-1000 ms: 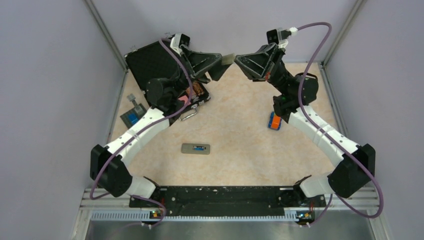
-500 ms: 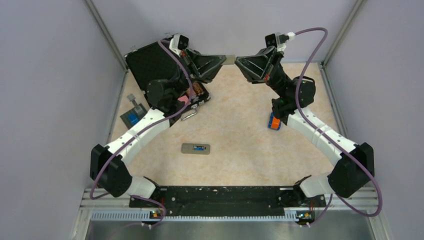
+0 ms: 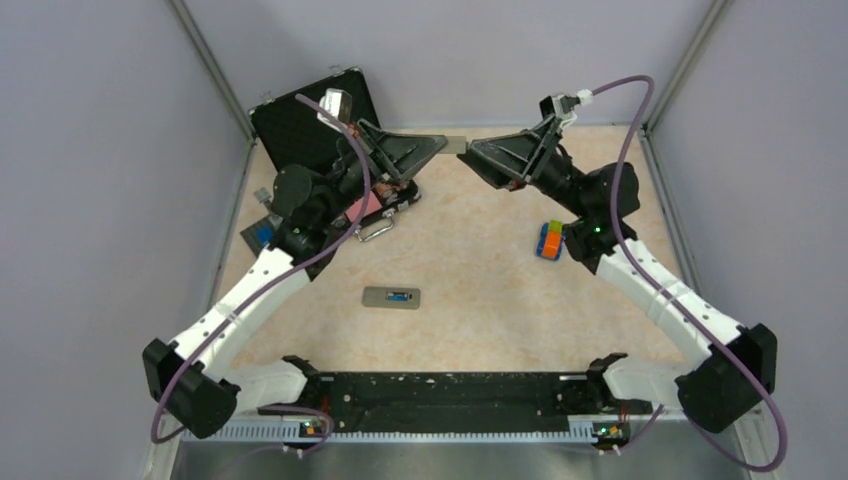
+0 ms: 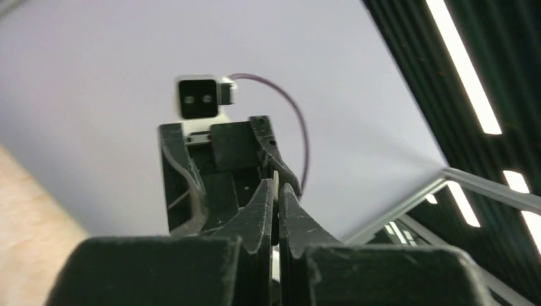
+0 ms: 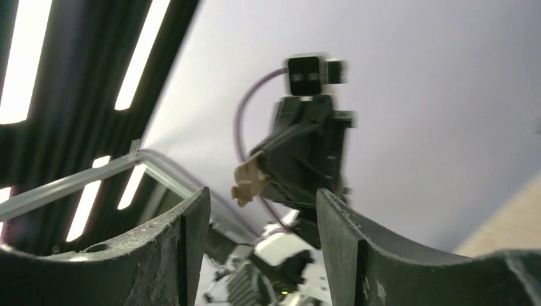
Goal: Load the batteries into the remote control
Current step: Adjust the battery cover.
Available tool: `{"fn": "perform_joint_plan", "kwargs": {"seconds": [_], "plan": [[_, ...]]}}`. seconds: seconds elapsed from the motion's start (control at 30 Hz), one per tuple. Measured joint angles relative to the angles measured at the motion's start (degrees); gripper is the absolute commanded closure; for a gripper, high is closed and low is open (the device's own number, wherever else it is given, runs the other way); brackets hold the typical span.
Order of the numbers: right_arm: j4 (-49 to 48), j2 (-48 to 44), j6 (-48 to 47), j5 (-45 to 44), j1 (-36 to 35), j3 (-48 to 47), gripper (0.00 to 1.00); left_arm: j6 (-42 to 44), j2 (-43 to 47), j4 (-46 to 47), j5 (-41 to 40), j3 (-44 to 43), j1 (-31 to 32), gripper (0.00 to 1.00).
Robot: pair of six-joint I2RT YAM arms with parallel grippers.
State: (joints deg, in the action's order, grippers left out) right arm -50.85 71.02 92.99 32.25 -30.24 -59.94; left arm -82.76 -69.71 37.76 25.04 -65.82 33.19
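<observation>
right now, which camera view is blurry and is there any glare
right wrist view: motion-smeared, the left gripper and its small beige piece are soft, ceiling strips blown out; left wrist view: sharp, strips bright, own fingers dark; top external view: crisp and evenly lit.

pale lilac walls (image 3: 100, 150) enclose peach speckled tabletop (image 3: 480, 260); ceiling strip lights (image 4: 462, 70) glow against dark slats (image 4: 510, 38).

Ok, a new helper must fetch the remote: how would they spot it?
Start from the beige table. The remote control lies alone near its middle. It is a flat grey rectangle with a blue spot, unlike the bright block toy to its right.
</observation>
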Motion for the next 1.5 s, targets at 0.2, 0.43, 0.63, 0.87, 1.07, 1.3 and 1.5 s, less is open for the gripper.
{"fn": "perform_joint_plan", "kwargs": {"seconds": [0.2, 0.43, 0.63, 0.87, 1.07, 1.3, 1.5], "plan": [[33.6, -5.5, -26.8, -2.7, -0.4, -7.2, 0.36, 13.0, 6.6, -16.1, -3.0, 0.6, 0.0, 1.0], [45.6, -4.7, -38.1, -5.2, -3.7, -7.5, 0.42, 21.2, 8.0, -25.9, -4.1, 5.7, 0.0, 1.0], [51.9, -3.3, -41.6, -7.0, -5.1, -7.4, 0.54, 23.8, 8.6, -30.1, -5.2, 8.4, 0.0, 1.0], [56.3, -2.3, -43.1, -8.2, -5.6, -7.2, 0.53, 24.4, 10.0, -31.0, -6.3, 9.5, 0.0, 1.0], [55.1, -2.3, -42.4, -7.9, -5.7, -5.2, 0.69, 24.4, 10.2, -31.0, -6.8, 10.5, 0.0, 1.0], [52.2, -1.9, -39.8, -6.9, -5.6, -4.0, 0.86, 24.0, 10.4, -30.8, -7.1, 11.4, -0.1, 1.0], [49.9, -1.4, -37.8, -6.2, -5.6, -3.4, 0.99, 23.7, 11.1, -30.4, -7.8, 11.8, -0.3, 1.0]]}}
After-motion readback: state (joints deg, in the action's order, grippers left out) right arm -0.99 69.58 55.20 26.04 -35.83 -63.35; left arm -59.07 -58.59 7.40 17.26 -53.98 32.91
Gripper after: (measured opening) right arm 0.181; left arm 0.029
